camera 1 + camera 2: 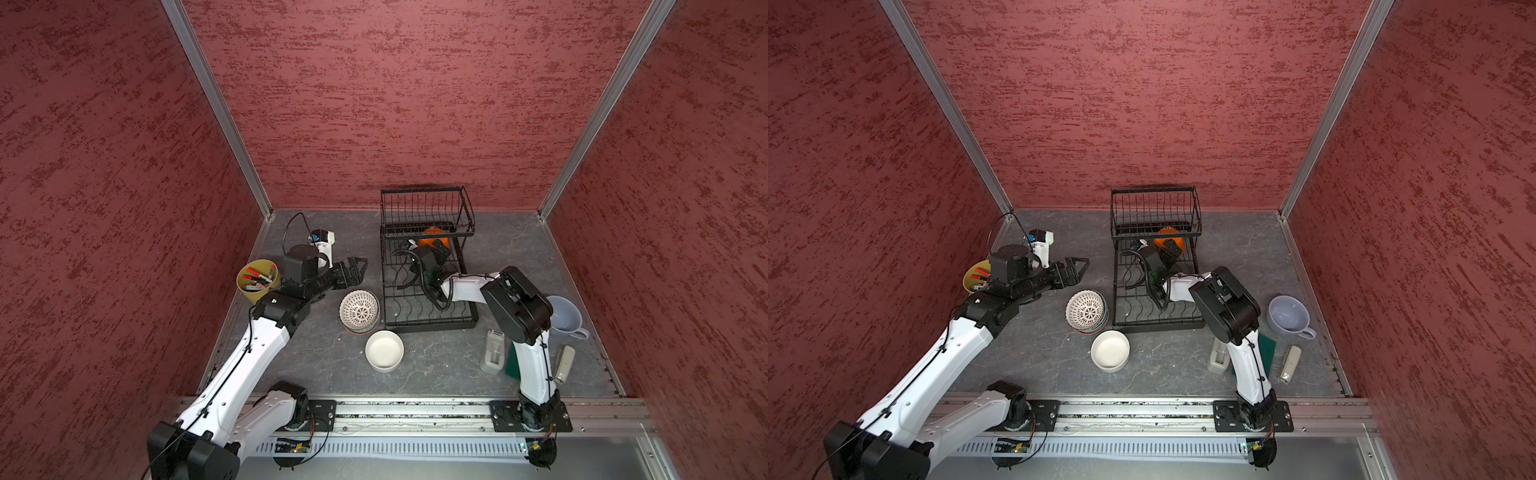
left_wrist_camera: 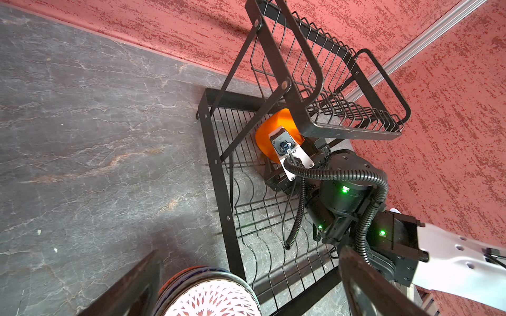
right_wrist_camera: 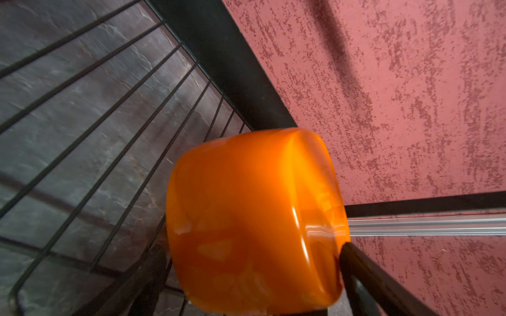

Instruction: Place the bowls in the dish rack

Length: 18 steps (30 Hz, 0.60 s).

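I count two arms at work. My left gripper (image 1: pixel 360 268) hangs over the tabletop (image 1: pixel 316 370) just to the left of the dish rack (image 1: pixel 432 323), above the far side of the bowl stack. Its jaws are spread wide with nothing between them.

My right gripper (image 3: pixel 253 257) reaches into the rack's flat base tray, under the front edge of the one raised basket (image 1: pixel 422 190). Its jaws are also spread wide, one on either side of the single orange bowl (image 1: pixel 432 240). That bowl is tipped on its side on the base wires near the far end. In the right wrist view one finger (image 3: pixel 364 270) touches its rim. I cannot tell whether the other touches it.

Outside the rack I see one plain white bowl (image 1: pixel 384 350) upright on the tabletop, near the rack's front left corner. Just behind it is one stack of patterned bowls (image 1: pixel 359 310), close against the rack's left side. The top bowl has a red-and-white lattice inside and blue rims show beneath it. I cannot count how many are nested there.

There is also one yellow-green cup of markers (image 1: pixel 257 281) at the left edge and one pale mug (image 1: pixel 563 318) at the right.
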{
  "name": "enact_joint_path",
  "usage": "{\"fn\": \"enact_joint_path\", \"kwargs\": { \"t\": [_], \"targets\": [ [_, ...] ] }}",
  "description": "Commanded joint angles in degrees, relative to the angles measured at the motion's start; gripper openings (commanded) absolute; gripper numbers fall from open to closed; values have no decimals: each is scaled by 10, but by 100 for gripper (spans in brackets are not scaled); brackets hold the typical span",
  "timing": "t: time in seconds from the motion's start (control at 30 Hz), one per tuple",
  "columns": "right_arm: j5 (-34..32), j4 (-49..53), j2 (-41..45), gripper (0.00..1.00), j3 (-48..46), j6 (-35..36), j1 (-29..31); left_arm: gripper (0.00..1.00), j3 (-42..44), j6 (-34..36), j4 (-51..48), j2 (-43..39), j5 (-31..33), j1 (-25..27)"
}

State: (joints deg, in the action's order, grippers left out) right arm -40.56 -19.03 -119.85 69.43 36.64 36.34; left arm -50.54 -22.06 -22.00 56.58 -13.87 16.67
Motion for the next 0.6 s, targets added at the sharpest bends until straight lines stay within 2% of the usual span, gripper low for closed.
{"fn": "enact_joint_path", "kwargs": {
  "t": [0.0, 0.57],
  "targets": [
    [23, 15, 32, 99, -7, -27, 3, 100, -6, 10, -1, -2, 2, -4],
    [133, 42, 103, 99, -58, -116, 18, 100, -5, 7, -6, 0, 8, -5]
  ]
}}
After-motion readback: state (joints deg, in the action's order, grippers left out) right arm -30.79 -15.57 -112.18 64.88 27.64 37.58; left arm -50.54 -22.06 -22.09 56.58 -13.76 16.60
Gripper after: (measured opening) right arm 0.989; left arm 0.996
